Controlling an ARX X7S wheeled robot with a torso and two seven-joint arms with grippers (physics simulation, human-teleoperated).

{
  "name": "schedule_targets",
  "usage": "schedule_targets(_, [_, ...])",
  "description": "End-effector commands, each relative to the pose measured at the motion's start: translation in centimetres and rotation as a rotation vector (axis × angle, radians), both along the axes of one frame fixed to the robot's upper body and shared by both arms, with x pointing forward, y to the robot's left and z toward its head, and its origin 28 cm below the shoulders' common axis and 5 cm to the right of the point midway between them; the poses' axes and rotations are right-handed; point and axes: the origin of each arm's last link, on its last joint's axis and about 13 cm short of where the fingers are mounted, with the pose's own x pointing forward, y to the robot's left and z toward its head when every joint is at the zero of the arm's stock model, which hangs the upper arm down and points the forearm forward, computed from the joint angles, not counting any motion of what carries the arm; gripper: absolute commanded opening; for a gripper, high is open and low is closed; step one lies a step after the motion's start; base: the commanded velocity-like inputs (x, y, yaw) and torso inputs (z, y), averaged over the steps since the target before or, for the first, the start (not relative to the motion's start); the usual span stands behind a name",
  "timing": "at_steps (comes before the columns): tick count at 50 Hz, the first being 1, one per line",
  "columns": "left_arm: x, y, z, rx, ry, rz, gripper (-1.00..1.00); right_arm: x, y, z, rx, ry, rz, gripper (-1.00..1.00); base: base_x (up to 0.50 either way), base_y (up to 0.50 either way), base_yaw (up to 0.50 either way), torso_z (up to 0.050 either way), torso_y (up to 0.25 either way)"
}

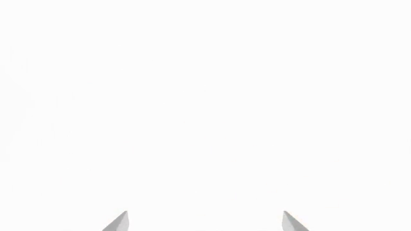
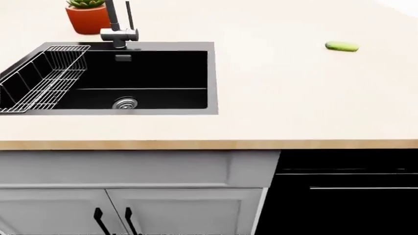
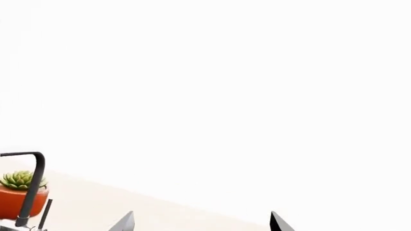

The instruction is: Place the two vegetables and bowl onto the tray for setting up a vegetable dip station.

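- Lying alone on the pale beige tabletop [image 2: 274,98], one smooth light green cucumber [image 2: 341,46] sits far right, well apart from the single black sink [image 2: 147,73].
- One terracotta pot [image 2: 87,18] stands behind the sink.
- Left gripper [image 1: 205,221] and right gripper [image 3: 202,222]: jaws spread apart, empty.

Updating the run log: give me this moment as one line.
cucumber: on counter, far right | carrot, bowl, tray: out of view | left gripper: open, empty | right gripper: open, empty

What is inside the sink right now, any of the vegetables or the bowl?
Inside the sink only a wire dish rack at its left end and the drain show. No vegetable or bowl. The near wall hides the basin floor closest to the robot.
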Motion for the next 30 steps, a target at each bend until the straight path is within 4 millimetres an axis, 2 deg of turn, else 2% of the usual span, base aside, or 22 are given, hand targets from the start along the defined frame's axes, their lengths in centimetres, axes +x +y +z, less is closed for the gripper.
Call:
schedule_targets(1, [-0.02, 0.04, 0.03, -0.002, -0.001, 0.000, 1.00, -0.01, 0.01, 0.01, -0.001, 0.000, -0.001, 1.00, -0.06, -0.50, 0.00, 0.000, 0.000])
schedule_targets(12, [-0.08, 0.03, 0.01, -0.002, -0.002, -0.001, 1.00, -0.20, 0.11, 0.09, -0.020, -0.040, 0.027, 1.00, -0.02, -0.50, 0.00, 0.000, 0.000])
schedule_targets(30, [-0.07, 0.02, -0.03, -0.002, -0.003, -0.002, 1.00, -0.15, 0.10, 0.03, -0.035, -0.054, 0.030, 1.00, 0.40, -0.29, 0.00, 0.000, 0.000])
